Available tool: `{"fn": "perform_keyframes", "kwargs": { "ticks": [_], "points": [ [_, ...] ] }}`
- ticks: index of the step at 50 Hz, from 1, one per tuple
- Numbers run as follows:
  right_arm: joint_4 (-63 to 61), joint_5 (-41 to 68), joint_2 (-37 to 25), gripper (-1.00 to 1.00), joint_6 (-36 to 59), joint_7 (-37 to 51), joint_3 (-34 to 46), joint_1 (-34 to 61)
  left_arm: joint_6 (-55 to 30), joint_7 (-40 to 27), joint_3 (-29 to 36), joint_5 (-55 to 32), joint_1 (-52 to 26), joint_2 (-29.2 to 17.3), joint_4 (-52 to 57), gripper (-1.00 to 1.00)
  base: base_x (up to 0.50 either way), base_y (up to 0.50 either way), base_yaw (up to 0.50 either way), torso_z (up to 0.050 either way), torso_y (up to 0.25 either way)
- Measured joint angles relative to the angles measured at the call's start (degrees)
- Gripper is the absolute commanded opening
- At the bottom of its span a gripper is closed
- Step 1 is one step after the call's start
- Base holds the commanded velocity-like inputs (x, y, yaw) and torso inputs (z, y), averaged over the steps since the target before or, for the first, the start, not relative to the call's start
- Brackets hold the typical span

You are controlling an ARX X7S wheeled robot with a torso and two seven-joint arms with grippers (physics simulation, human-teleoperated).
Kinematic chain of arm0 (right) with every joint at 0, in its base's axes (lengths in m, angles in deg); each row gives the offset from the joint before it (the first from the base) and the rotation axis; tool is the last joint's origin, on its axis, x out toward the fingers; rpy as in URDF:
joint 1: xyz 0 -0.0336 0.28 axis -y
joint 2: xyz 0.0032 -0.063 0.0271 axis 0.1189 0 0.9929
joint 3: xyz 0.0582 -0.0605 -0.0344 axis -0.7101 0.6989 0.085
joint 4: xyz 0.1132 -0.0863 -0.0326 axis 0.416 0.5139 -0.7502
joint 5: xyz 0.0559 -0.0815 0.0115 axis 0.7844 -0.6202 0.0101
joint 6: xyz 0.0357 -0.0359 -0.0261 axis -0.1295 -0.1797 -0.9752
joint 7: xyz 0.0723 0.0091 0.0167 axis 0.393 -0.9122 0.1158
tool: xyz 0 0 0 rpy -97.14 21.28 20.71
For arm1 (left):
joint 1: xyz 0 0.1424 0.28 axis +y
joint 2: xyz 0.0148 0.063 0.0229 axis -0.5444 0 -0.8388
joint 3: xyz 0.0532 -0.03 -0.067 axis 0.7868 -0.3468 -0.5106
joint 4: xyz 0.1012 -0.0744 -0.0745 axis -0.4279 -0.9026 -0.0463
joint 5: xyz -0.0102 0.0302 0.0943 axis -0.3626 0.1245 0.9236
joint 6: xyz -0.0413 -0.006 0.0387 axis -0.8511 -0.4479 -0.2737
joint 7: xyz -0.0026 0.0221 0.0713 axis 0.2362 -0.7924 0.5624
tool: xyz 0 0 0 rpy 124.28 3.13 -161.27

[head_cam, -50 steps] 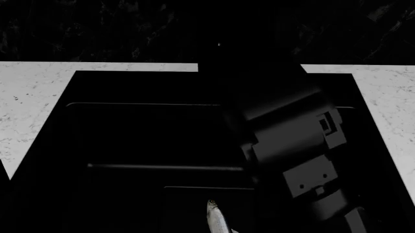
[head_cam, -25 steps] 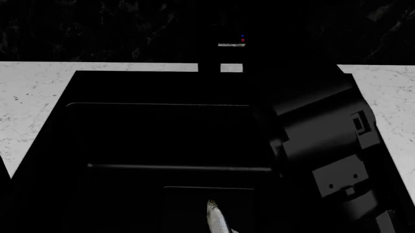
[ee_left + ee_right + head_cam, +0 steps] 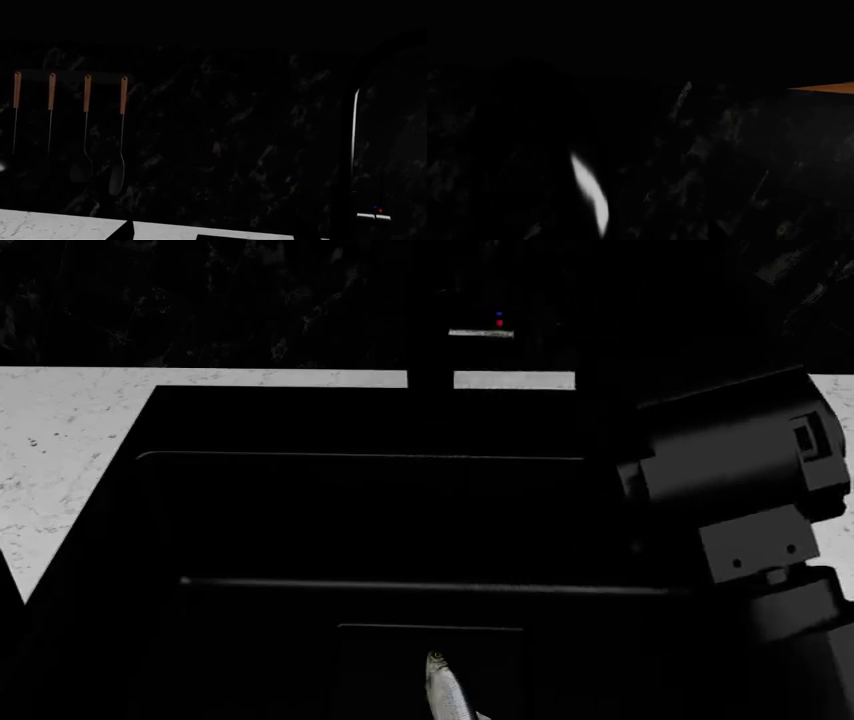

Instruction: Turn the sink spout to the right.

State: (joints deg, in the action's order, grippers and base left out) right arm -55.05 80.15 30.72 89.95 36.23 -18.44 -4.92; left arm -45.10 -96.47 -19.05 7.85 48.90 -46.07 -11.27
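Observation:
The sink spout (image 3: 430, 365) is a slim black post at the back middle of the black sink (image 3: 267, 420). Its pale-grey bar (image 3: 477, 333) with red and blue dots shows beside it. In the left wrist view the post (image 3: 353, 135) shows as a thin bright line, with the bar (image 3: 373, 216) low beside it. My right arm (image 3: 734, 470), blocky dark grey, stands to the right of the spout and apart from it. Its gripper (image 3: 654, 365) is only a black shape against the dark wall, and its jaws do not show. My left gripper shows only as black fingertips at the bottom of the left wrist view.
A small silvery fish (image 3: 450, 690) lies in the sink at the near edge. White speckled counter (image 3: 67, 440) flanks the sink. Several utensils with wooden handles (image 3: 87, 92) hang on the dark wall left of the spout. The right wrist view shows dark wall, a pale streak (image 3: 590, 192) and an orange handle tip (image 3: 827, 88).
My right arm has swung to the right, away from the spout. That uncovered the grey bar with its dots and a strip of counter behind the sink.

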Motion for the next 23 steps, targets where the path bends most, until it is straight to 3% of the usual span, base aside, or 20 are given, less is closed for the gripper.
{"fn": "perform_keyframes", "kwargs": {
  "ticks": [23],
  "points": [
    [15.4,-2.1,0.1,1.00,-4.5,-3.5,0.1,6.4,-0.3,-0.7,1.1,0.9,-0.5,-0.4,-0.2,1.00,0.00,0.00,0.00,0.000,0.000]
  ]
}}
